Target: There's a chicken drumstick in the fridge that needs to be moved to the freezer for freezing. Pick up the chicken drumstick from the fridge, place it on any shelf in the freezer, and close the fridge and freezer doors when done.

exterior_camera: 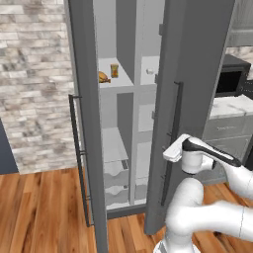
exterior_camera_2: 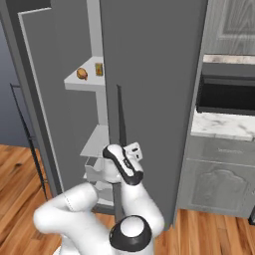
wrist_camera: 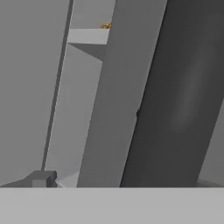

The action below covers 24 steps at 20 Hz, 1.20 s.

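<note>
Your chicken drumstick (exterior_camera: 103, 77) lies on a pale upper shelf (exterior_camera: 121, 80) inside the fridge (exterior_camera: 118, 123), just beside a small upright orange-yellow carton (exterior_camera: 114, 70); in the right base view you see the same pair, the drumstick (exterior_camera_2: 82, 73) to the left of the carton (exterior_camera_2: 99, 69). Both tall dark grey doors stand ajar: the left door (exterior_camera: 86, 123) carries a thin bar handle (exterior_camera: 78, 158), and the right door (exterior_camera: 190, 99) has its own bar handle (exterior_camera: 171, 143). Your arm's hand (exterior_camera: 174, 150) sits right at the right door's handle, low on the bar. You cannot tell whether the gripper's jaws are apart or together, since the fingertips are hidden. To the right you see a black microwave (exterior_camera: 232, 76) above a marble counter (exterior_camera: 232, 106).
</note>
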Motion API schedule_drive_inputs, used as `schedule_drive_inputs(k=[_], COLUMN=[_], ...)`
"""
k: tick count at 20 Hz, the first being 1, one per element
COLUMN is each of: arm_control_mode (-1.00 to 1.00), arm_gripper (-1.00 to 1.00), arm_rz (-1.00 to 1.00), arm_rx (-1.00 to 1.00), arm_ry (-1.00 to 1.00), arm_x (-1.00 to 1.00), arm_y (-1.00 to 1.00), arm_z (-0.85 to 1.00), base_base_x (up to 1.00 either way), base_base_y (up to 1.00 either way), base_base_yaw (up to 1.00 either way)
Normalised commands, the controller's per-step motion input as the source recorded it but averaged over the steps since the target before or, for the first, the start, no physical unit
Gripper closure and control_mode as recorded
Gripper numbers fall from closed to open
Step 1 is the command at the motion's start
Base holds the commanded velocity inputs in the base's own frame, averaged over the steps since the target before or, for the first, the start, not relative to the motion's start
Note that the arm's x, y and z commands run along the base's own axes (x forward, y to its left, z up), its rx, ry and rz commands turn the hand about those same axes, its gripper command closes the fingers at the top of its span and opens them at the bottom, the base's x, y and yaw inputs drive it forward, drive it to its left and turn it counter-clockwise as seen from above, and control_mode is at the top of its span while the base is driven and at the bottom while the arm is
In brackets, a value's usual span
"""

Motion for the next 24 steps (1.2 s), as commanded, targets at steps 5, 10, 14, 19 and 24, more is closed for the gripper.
schedule_drive_inputs(k=[5,10,14,19,24], arm_control_mode=[-1.0,-1.0,-1.0,-1.0,-1.0], arm_gripper=[-1.0,-1.0,-1.0,-1.0,-1.0], arm_rz=[-0.13,-0.1,-0.04,-0.02,-0.05], arm_rx=[0.0,0.0,0.0,0.01,0.01], arm_ry=[0.12,0.07,0.03,0.0,0.0], arm_x=[0.3,0.45,0.56,0.21,0.07], arm_y=[0.16,0.0,-0.02,-0.11,-0.08], arm_z=[0.08,0.01,0.01,0.08,0.17], base_base_x=[0.0,0.0,0.0,0.0,0.0], base_base_y=[0.0,0.0,0.0,0.0,0.0], base_base_yaw=[0.0,0.0,0.0,0.0,0.0])
